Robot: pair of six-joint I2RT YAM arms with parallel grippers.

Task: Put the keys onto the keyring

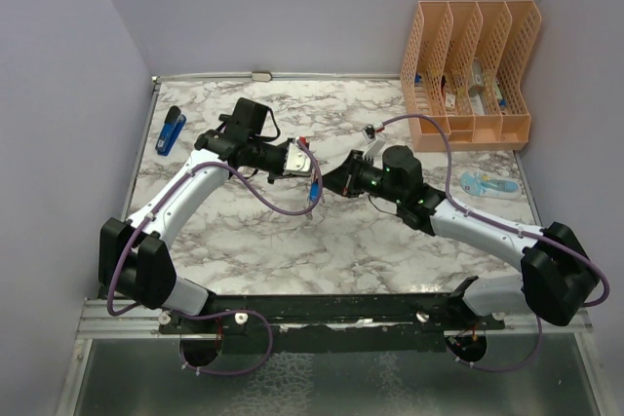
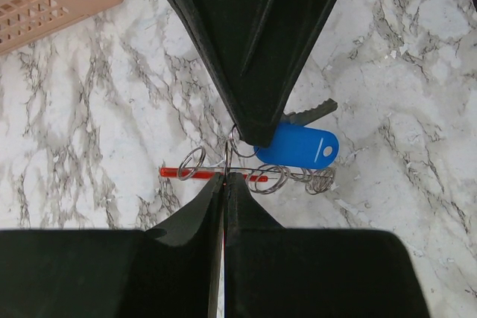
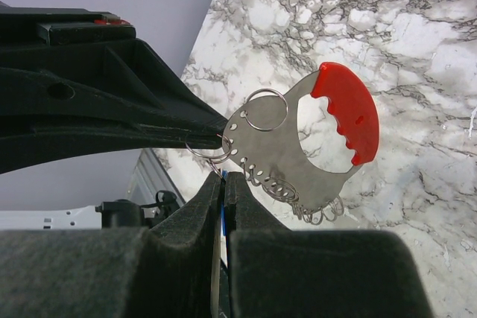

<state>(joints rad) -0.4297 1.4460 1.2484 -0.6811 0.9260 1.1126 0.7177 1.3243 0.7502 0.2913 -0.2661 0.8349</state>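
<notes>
Marbled tabletop (image 1: 292, 250) carries a blue stapler (image 1: 171, 131) at the far left. It has no part in this job.

Left tool (image 2: 223, 182): fingers pressed together, pinching the keyring (image 3: 264, 147) by the edge of its thin metal plate, on the side away from the red crescent (image 3: 350, 109). The keyring hangs in the air over mid-tabletop, between the two tools and clear of the surface.

Keyring handling: judged light, stiff and flat. The bare metal is smooth and likely to pivot in a narrow edge pinch. Grip the plate edge or the red crescent, whose notched inner edge looks less slippery. Keep the fingers off the row of small holes and off the wire loops (image 3: 277, 184) threaded along the rim.

Blue key (image 2: 298, 147): plastic-headed, dangling just below the tool tips. It is judged light and free to swing. Take hold at its small split ring, not at the head. The ring is thin and springy, so it may twist out of a weak pinch.

Right tool (image 3: 223, 180): fingers pressed together, tips just beside those of the left tool. It appears to pinch that split ring at the plate edge, but the contact is too small to confirm.

Orange organizer (image 1: 468, 75) stands at the far right, well apart.
</notes>
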